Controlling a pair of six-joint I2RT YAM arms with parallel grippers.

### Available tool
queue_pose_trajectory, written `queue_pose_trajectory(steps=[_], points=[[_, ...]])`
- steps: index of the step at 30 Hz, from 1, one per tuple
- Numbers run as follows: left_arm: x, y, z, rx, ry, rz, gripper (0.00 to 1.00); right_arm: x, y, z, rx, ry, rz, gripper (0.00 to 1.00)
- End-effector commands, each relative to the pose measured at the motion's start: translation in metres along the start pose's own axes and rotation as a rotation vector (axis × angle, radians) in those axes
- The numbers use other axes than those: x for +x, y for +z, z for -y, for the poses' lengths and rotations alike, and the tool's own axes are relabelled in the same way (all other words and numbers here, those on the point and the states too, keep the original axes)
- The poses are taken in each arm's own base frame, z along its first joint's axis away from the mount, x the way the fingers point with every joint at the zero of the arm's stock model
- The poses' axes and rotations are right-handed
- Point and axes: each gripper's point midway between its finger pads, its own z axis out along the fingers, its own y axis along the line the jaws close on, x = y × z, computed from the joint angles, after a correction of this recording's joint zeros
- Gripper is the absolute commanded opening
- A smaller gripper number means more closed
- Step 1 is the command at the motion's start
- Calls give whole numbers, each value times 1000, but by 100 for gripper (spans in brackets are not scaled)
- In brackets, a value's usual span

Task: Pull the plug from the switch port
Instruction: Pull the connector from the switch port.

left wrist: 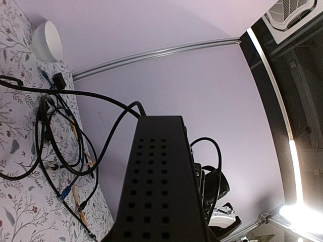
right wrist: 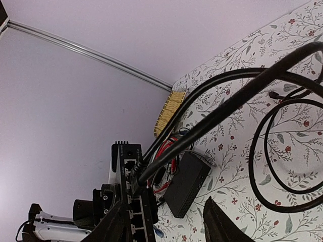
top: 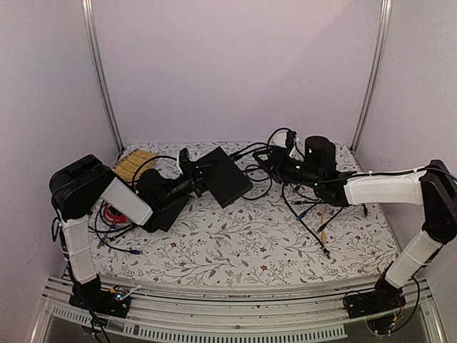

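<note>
The switch (top: 225, 175) is a flat black box held off the table by my left gripper (top: 191, 176), which is shut on its left edge. In the left wrist view its vented casing (left wrist: 156, 191) fills the lower middle and hides my fingers. In the right wrist view its row of sockets (right wrist: 132, 206) faces the camera, and a black plug (right wrist: 133, 169) sits in an upper socket with thick black cables (right wrist: 227, 101) running up to the right. My right gripper (right wrist: 166, 228) is open, its fingers near but not yet around these cables, just right of the switch (top: 275, 160).
A second black box without sockets (right wrist: 187, 182) lies on the floral cloth below the switch, partly under my left arm (top: 166, 213). Red cables (top: 114, 213) and a yellow bundle (top: 136, 163) lie at the left. Loose cables (top: 307, 207) spread under my right arm. Walls stand close on three sides.
</note>
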Motion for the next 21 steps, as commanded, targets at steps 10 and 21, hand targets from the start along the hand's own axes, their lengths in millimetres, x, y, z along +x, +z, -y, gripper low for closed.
queue_pose_trajectory(steps=[10,21], points=[[-1,1,43,139,42,6,0,24,33,-27,-116,-77,-121,47],[-1,3,38,104,39,4,0,33,42,-35,-154,-95,-160,47]])
